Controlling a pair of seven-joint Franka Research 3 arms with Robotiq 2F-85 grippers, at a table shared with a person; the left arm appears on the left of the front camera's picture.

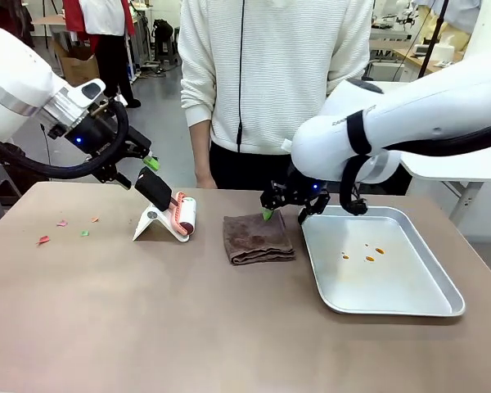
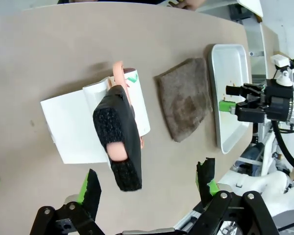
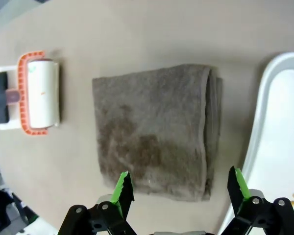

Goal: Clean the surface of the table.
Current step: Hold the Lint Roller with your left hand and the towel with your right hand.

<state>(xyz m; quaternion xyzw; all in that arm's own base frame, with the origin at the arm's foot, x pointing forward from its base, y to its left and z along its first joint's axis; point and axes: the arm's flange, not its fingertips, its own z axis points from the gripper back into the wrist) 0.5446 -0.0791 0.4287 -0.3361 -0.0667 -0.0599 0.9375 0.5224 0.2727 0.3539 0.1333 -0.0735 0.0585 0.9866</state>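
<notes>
The brownish-tan table [image 1: 188, 327] carries small coloured paper scraps [image 1: 63, 223] near its left edge. A lint roller [image 1: 185, 215] with a black handle [image 2: 118, 142] and orange frame rests on a white stand [image 2: 68, 127]. My left gripper [image 1: 137, 170] hovers open just above the handle, its fingers [image 2: 90, 188] spread wide either side. A folded brown cloth [image 1: 258, 237] lies in the middle. Above the cloth's far right corner my right gripper [image 1: 286, 211] stands open, its green-tipped fingers [image 3: 121, 188] straddling the cloth's right edge.
A shallow metal tray [image 1: 409, 307] with a few orange crumbs [image 1: 368, 258] sits right of the cloth, close to my right gripper. A person in a pale striped top [image 1: 270, 74] stands at the far edge. The front half of the table is bare.
</notes>
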